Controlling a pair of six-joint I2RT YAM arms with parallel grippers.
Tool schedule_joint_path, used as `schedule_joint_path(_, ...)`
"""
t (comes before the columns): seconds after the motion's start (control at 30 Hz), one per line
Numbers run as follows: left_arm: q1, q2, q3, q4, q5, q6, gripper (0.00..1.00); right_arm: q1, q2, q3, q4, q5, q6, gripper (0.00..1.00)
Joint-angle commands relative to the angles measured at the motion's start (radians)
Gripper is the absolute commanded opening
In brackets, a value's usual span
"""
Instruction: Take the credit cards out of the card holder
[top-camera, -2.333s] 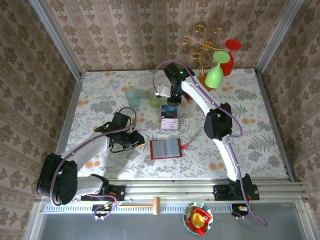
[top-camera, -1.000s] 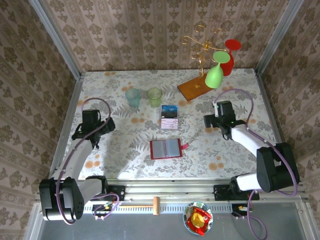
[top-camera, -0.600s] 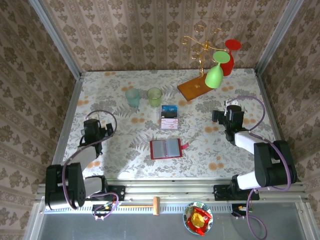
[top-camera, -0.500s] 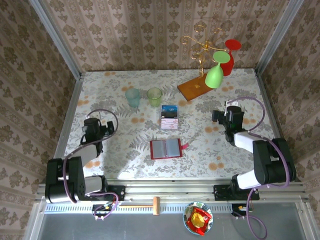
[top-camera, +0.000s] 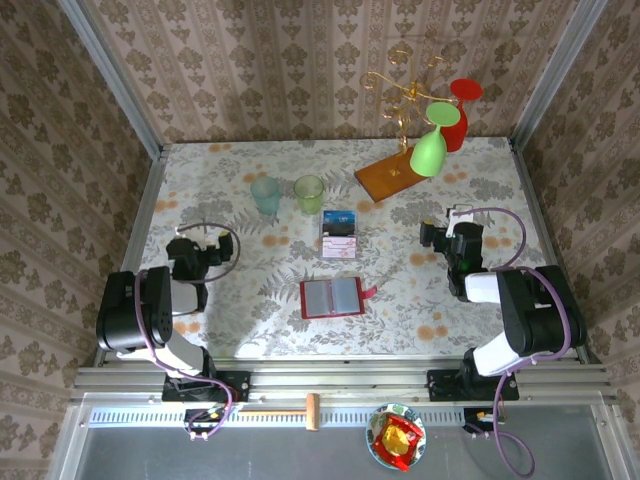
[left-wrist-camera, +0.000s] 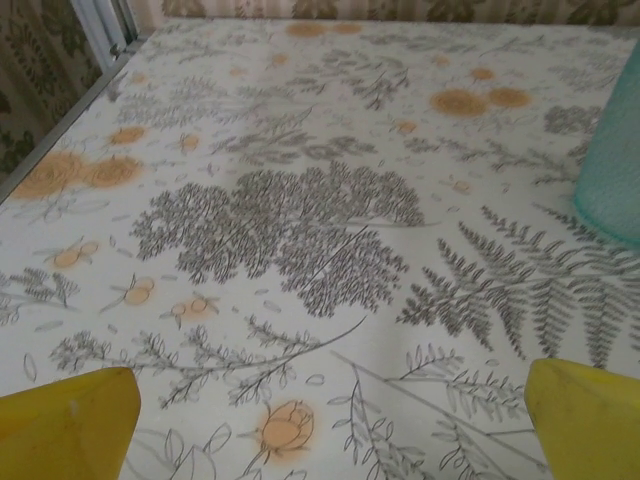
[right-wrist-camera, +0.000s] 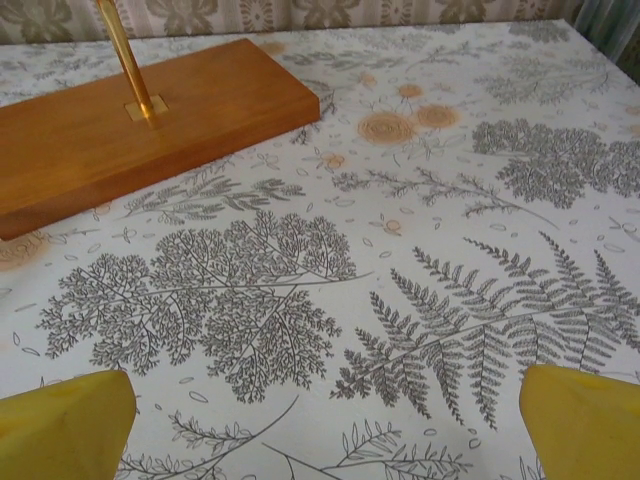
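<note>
Floral tablecloth (top-camera: 230, 180), wallpapered walls (top-camera: 250, 70); card holder (top-camera: 332, 296) open.

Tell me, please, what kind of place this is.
Probably a staged robot test booth dressed like a home: patterned wallpaper on three walls, a floral tablecloth, and a metal rail at the near edge.

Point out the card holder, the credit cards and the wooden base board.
card holder (top-camera: 331, 297): top external view, middle fold between its sleeve panels.
credit cards (top-camera: 339, 234): top external view, centre of the pile.
wooden base board (right-wrist-camera: 150, 140): right wrist view, its top face.
</note>
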Motion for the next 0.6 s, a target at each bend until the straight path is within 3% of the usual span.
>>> schedule_joint_path(0.0, -0.012, -0.001, 0.050, 0.005, 0.045, 0.047, 1.00, 0.000, 0.005, -0.002, 0.057, -0.009, -0.008, 1.00)
schedule_joint_path(0.13, -0.086, -0.004, 0.089, -0.078, -0.081, 0.101, 1.00, 0.000, 0.004, -0.002, 0.054, -0.013, -0.009, 1.00)
schedule_joint_path(0.57, -0.087, -0.005, 0.090, -0.083, -0.091, 0.100, 1.00, 0.002, 0.006, 0.000, 0.051, -0.013, -0.011, 1.00)
